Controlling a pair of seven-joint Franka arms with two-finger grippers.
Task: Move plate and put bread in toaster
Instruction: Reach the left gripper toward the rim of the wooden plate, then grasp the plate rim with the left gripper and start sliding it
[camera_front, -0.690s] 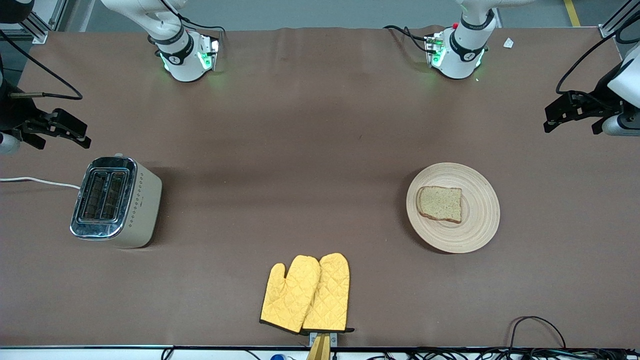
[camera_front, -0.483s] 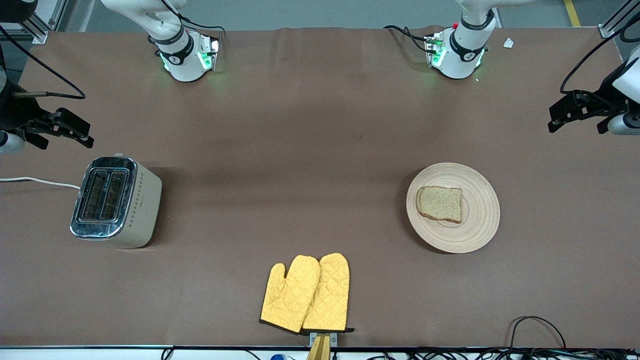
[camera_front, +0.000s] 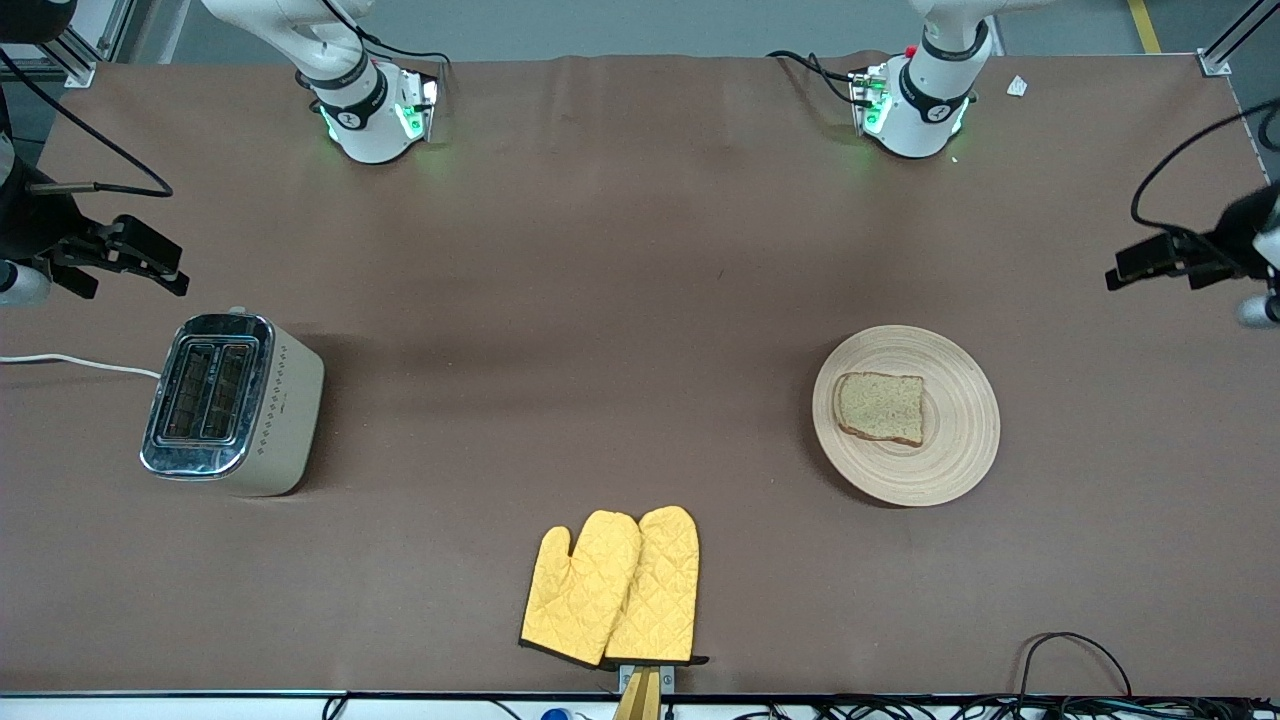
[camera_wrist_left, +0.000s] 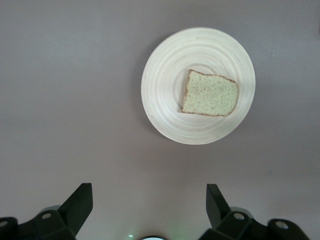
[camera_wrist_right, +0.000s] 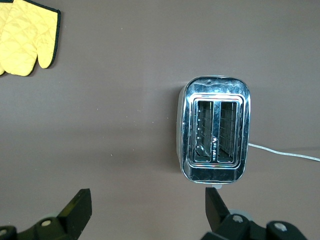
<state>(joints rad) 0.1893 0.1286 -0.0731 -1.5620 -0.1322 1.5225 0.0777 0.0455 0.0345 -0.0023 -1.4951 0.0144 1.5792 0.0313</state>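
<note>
The round light-wood plate (camera_front: 962, 420) lies on the brown table toward the left arm's end, with the brown bread slice (camera_front: 880, 407) on it. Both show in the left wrist view: the plate (camera_wrist_left: 165, 95) and the bread (camera_wrist_left: 210, 94). My left gripper (camera_front: 1160, 270) is open and empty over the table's left-arm end, apart from the plate; its own view (camera_wrist_left: 149, 200) shows bare table between the fingers. The cream toaster (camera_front: 232, 402) with its chrome top stands toward the right arm's end, slots empty (camera_wrist_right: 215, 130). My right gripper (camera_front: 135, 285) is open and empty over the table beside the toaster (camera_wrist_right: 148, 202).
A pair of yellow oven mitts (camera_front: 612, 590) lies near the table edge closest to the front camera, midway between toaster and plate; the mitts also show in the right wrist view (camera_wrist_right: 25, 35). The toaster's white cord (camera_front: 70, 362) runs off the right arm's end. Cables (camera_front: 1070, 660) lie along the near edge.
My left gripper has drifted outward toward the left arm's end of the table and a little lower in the front view. The right gripper, plate, bread and toaster have barely moved.
</note>
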